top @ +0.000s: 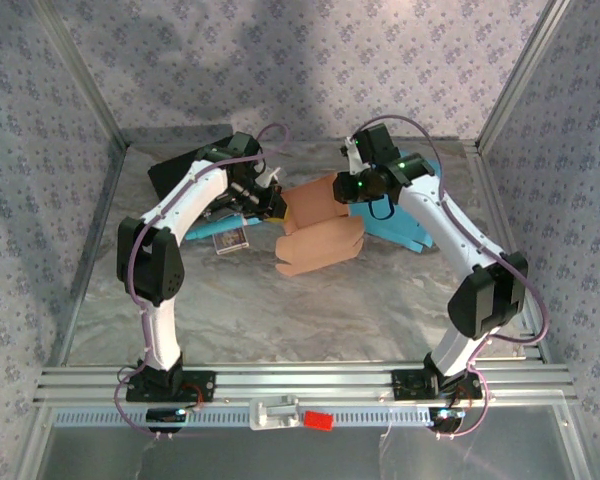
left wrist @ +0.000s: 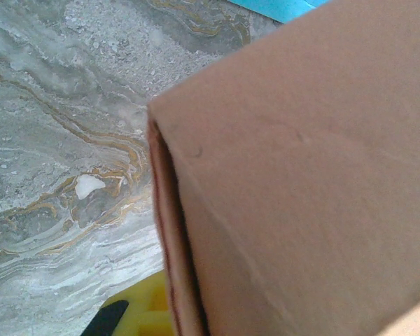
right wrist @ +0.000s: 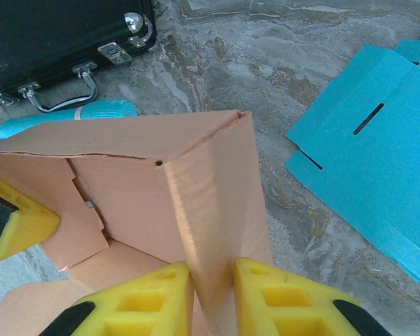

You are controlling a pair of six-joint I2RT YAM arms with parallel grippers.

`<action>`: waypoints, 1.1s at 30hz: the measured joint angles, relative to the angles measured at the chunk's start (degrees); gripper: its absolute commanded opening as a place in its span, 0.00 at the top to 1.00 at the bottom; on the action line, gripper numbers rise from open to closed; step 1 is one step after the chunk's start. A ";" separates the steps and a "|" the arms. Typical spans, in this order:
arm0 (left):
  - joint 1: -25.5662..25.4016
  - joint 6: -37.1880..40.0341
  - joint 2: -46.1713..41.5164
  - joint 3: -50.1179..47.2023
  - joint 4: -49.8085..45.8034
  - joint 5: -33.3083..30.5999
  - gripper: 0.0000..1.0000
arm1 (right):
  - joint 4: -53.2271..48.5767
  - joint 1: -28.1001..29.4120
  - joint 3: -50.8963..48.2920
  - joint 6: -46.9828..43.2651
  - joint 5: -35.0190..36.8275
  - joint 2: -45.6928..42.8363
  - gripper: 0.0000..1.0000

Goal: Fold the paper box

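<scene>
Evidently the fold is partway along: the salmon-coloured paper box [top: 320, 238] sits near the middle of the marble tabletop [top: 310, 315] with side walls raised. Its top gapes and a loose flap [right wrist: 77, 217] lies inside, so I judge the step in hand to be standing up and tucking in the walls. The right gripper [right wrist: 211, 271] straddles the near corner wall from above, its yellow pads [right wrist: 262, 294] on either side of the card with the jaws opening (not a pinch, as far as I can say). The left gripper [top: 273, 203] meets the box's left end with its jaws pressed together. In the left wrist view one yellow pad [left wrist: 148, 311] lies right beside the doubled edge of a wall, seemingly clamped on it. The next move, I think, calls for one arm to steady its wall while the other turns the flap in, gently, since thin card creases easily. A flat blue box blank [right wrist: 367, 161] lies just right of the box, and a black case [right wrist: 49, 35] lies behind it.
</scene>
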 measured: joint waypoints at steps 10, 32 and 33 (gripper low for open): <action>0.00 -0.15 0.00 0.00 0.00 0.22 1.00 | -1.42 0.44 1.79 -0.87 1.22 1.16 0.71; -1.11 -1.92 0.48 1.01 -0.22 -0.98 1.00 | -17.20 12.26 17.55 3.26 34.34 11.85 1.00; -1.22 -1.95 0.66 1.18 -0.22 -1.07 1.00 | -17.42 12.20 17.55 3.30 34.25 11.85 1.00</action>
